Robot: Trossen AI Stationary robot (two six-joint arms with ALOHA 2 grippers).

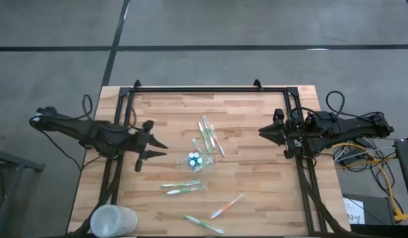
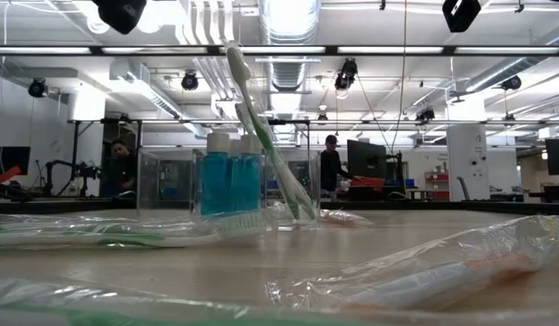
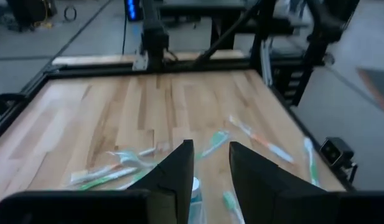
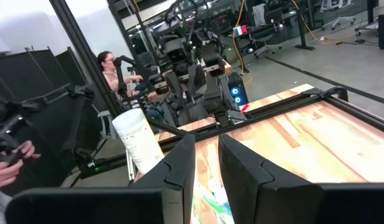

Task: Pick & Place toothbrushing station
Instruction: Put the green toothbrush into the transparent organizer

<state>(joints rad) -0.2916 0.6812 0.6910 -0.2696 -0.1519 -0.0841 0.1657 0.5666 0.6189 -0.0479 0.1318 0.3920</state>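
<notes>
The toothbrushing station (image 1: 197, 158), a small see-through holder, stands upright on its base near the table's middle. It holds blue tubes (image 2: 229, 181) and slim toothbrushes (image 2: 261, 127) that lean out over its rim. My left gripper (image 1: 161, 149) hovers open just left of it and touches nothing. In its wrist view the fingers (image 3: 210, 155) frame bare table, with a tube top (image 3: 195, 186) low between them. My right gripper (image 1: 262, 131) waits open at the right, above the table, and its wrist view (image 4: 207, 163) shows nothing held.
Wrapped toothbrushes lie flat toward the near edge: a pair (image 1: 182, 188), an orange one (image 1: 227, 206) and a green one (image 1: 204, 223). A frosted white cup (image 1: 113, 221) stands at the near left corner. A black frame (image 1: 210, 89) borders the table. People sit beyond it.
</notes>
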